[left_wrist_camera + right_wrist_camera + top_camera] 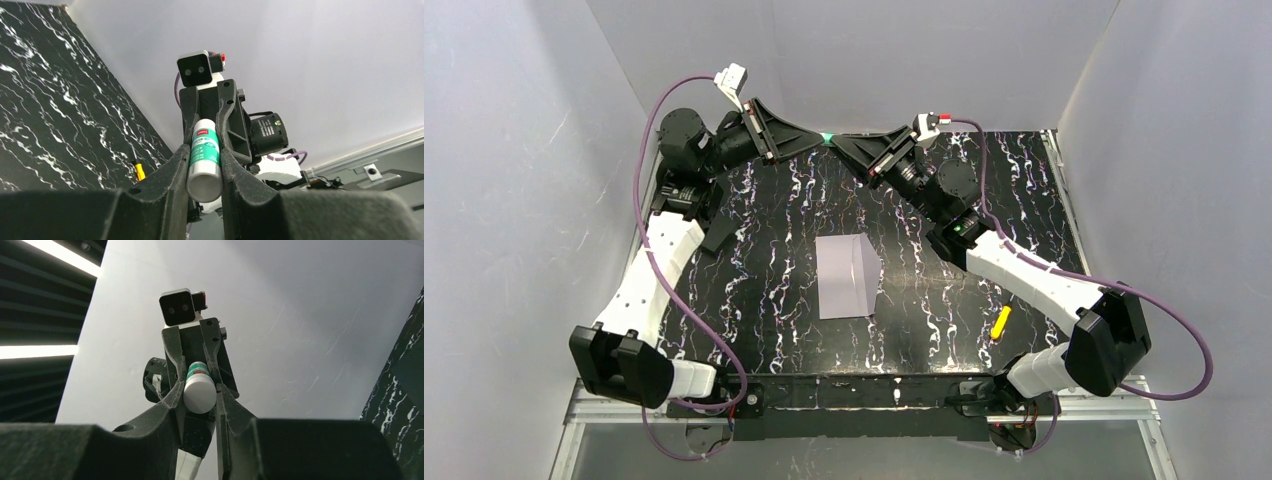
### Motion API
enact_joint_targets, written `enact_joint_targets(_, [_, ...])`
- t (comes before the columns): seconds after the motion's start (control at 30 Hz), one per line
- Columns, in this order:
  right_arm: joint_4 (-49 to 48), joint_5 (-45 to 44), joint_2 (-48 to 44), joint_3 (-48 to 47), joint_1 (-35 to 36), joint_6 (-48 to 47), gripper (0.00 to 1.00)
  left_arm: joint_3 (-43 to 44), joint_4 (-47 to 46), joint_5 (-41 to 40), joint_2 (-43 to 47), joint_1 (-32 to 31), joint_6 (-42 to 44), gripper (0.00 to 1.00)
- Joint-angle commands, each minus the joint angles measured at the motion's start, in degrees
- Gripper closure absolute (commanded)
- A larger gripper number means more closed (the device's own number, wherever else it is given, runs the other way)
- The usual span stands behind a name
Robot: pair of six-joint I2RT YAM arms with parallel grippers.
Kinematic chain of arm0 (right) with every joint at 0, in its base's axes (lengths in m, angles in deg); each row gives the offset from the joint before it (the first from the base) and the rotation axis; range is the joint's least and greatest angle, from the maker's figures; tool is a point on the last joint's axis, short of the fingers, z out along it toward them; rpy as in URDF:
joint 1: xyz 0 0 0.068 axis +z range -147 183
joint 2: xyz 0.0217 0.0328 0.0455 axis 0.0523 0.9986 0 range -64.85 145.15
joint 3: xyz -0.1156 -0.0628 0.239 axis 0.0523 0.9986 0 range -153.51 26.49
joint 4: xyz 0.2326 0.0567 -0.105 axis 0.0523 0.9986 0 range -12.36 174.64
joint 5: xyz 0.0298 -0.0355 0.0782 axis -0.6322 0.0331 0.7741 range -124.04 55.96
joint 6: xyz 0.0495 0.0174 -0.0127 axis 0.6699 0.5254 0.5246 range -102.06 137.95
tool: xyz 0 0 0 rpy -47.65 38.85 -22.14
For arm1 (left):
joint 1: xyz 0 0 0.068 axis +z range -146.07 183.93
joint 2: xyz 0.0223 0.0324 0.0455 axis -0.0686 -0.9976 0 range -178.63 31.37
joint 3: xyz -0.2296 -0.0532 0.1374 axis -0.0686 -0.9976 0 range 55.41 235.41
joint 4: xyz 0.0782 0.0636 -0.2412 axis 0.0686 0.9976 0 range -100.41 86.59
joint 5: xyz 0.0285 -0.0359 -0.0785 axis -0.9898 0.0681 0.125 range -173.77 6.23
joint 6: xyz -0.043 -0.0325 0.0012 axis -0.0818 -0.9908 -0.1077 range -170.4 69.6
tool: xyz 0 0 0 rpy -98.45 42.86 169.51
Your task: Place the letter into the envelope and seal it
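Note:
The pale lavender envelope [848, 277] lies flat mid-table, its pointed flap to the right. The letter is out of view. Both arms reach to the back wall and meet above the table's far edge, far from the envelope. Between them is a green-and-white glue stick [826, 138]. My left gripper [818, 138] is shut on its body [204, 160], white bottom end toward the wrist camera. My right gripper [836, 141] faces it, fingers against both sides of the stick's white cap [200, 394]. Each wrist view shows the other gripper straight ahead.
The table [764, 300] is black marble-patterned and boxed in by white walls on three sides. A small yellow object [1001, 322] lies near the right arm. A flat black piece [719, 240] rests by the left arm.

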Motion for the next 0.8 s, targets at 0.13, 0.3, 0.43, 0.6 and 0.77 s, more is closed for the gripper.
enact_joint_targets(0.13, [-3.03, 14.11, -1.45, -0.67, -7.06, -14.15, 0.99, -1.86, -1.38, 8.3, -3.14, 6.65, -9.25, 1.0])
enact_joint_targets(0.3, [0.56, 27.36, -2.44, 0.04, -14.91, -19.89, 0.99, -2.83, -9.4, 13.1, -6.28, 8.42, -17.95, 1.0])
enact_joint_targets(0.43, [2.07, 29.88, -3.08, -0.81, -15.21, -23.96, 0.99, -3.85, -9.6, 13.06, -6.67, 8.56, -17.96, 1.0])
enact_joint_targets(0.6, [20.05, 29.13, -1.0, -8.44, -15.21, -35.41, 0.99, -4.77, -9.92, 13.19, -6.4, 8.57, -16.59, 1.0])
enact_joint_targets(0.77, [55.06, 12.58, 2.17, -14.17, -15.22, -52.54, 0.99, -7.19, -9.91, 12.58, -5.02, 8.61, -12.71, 1.0])
